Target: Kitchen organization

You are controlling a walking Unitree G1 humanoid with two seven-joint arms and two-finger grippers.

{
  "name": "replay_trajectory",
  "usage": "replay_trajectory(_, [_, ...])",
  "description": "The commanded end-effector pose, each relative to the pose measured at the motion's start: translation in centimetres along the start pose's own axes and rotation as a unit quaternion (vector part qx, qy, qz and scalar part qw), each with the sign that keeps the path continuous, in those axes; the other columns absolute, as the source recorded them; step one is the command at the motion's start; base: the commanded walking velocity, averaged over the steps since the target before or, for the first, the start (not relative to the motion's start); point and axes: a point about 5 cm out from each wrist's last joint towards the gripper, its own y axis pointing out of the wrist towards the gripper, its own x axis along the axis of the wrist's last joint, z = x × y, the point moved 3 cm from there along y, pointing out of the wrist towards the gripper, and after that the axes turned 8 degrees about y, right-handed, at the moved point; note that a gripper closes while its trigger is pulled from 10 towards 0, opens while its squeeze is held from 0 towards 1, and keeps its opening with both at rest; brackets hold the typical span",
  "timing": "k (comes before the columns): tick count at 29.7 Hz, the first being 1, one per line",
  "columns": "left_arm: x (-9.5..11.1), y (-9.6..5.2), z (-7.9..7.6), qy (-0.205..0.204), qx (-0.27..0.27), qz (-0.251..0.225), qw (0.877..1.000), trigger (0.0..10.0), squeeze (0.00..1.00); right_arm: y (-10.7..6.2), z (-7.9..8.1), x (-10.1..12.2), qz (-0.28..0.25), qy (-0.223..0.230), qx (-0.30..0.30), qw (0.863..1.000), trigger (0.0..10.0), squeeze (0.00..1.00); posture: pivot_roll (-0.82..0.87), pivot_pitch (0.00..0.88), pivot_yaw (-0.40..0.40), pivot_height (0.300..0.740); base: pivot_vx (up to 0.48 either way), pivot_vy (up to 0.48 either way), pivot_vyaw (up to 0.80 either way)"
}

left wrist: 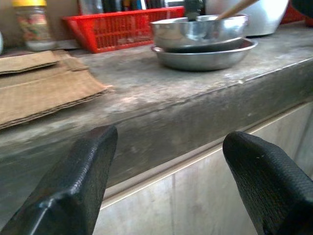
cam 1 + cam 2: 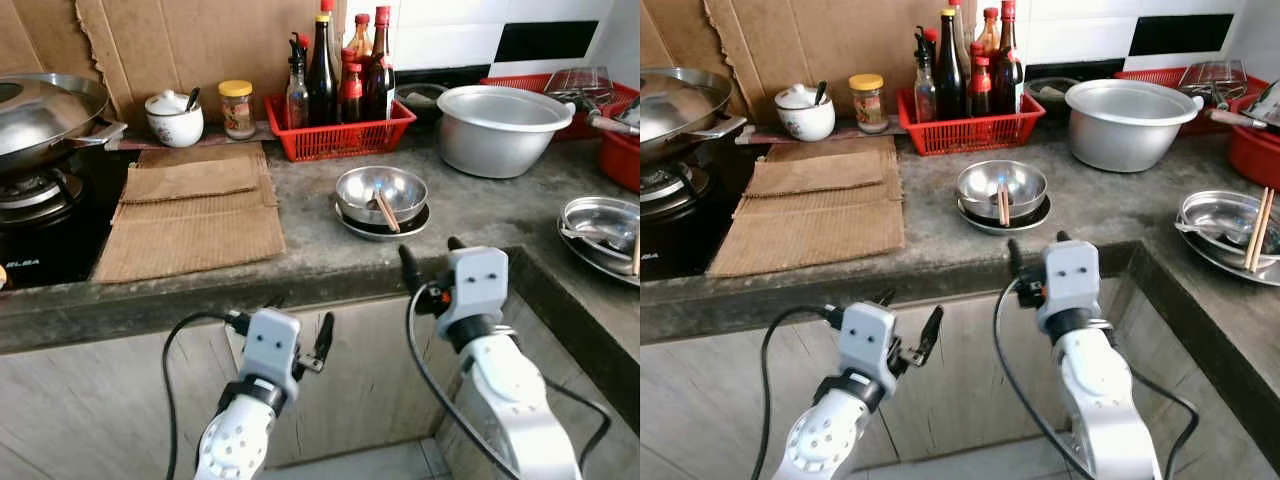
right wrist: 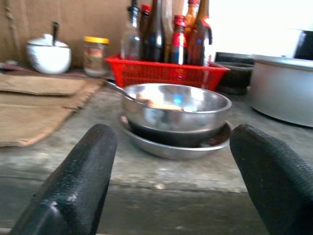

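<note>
My right gripper [image 2: 432,258] hangs open at lower centre of the head view, at the counter [image 2: 320,245] edge, just below the steel bowl [image 2: 381,192] stacked on a plate [image 2: 381,226] mid-frame. My left gripper [image 2: 298,338], also open, sits lower, facing the cabinet.

Left wrist view: counter edge ahead of my fingers [image 1: 73,186].

Right wrist view: bowl [image 3: 175,106] centred between my fingers [image 3: 78,181]. A chopstick [image 2: 386,211] leans inside; grabbing the rim could tip it out or slide the stack.
</note>
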Motion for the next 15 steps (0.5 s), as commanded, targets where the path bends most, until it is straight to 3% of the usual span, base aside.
replay_trajectory(1, [0.4, 0.1, -0.3, -0.003, -0.007, -0.006, 1.000, 10.0, 0.00, 0.1, -0.1, 0.2, -0.004, -0.004, 0.009, 1.000, 10.0, 1.00, 0.05, 0.026, -0.031, 0.740, 0.000, 0.000, 0.00])
replay_trajectory(3, [1.0, 0.2, -0.7, -0.004, -0.022, -0.027, 0.999, 10.0, 0.00, 0.3, 0.1, -0.2, 0.003, -0.022, 0.023, 1.000, 10.0, 0.99, 0.05, 0.027, -0.031, 0.740, 0.000, 0.000, 0.00])
replay_trajectory(4, [1.2, 0.3, -0.9, -0.005, -0.027, -0.034, 0.999, 10.0, 0.00, 0.4, 0.1, -0.4, 0.004, -0.023, 0.024, 0.999, 10.0, 0.00, 0.05, 0.027, -0.031, 0.740, 0.000, 0.000, 0.00])
replay_trajectory(15, [1.6, 0.5, -1.6, -0.023, -0.046, -0.047, 0.998, 10.0, 0.00, 3.2, 0.6, -0.6, -0.008, -0.023, 0.033, 0.999, 10.0, 0.00, 0.06, 0.019, -0.036, 0.740, 0.000, 0.000, 0.00])
